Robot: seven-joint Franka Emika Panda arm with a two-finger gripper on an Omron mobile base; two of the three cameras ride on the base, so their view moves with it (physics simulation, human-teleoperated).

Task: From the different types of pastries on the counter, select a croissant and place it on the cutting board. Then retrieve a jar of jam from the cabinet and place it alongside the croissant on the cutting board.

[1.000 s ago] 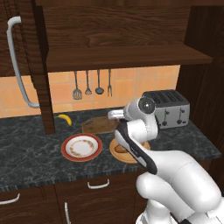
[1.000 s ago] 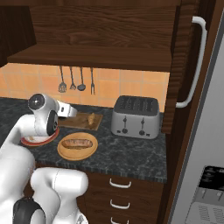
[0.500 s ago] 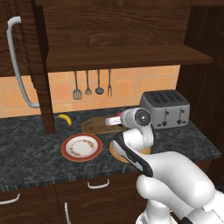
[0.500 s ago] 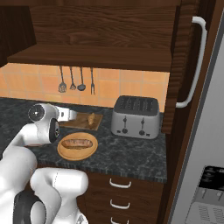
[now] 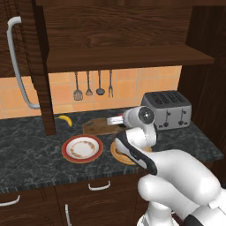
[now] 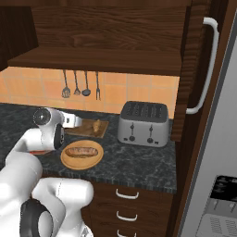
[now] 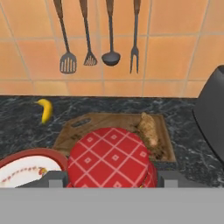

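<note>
My arm has sunk toward the counter (image 5: 26,150) since a second ago. My pincer (image 7: 111,183) is clamped on the jar of jam (image 7: 111,159); the croissant (image 7: 148,129) already lies on the cutting board (image 7: 87,127), at two o'clock from the jar. Only setting the jar down remains.

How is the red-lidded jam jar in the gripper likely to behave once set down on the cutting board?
The jar of jam looks squat and wide under its flat lid, so it should probably stand steady rather than tip. It looks rigid. On its side it could roll toward the croissant on the cutting board.
</note>
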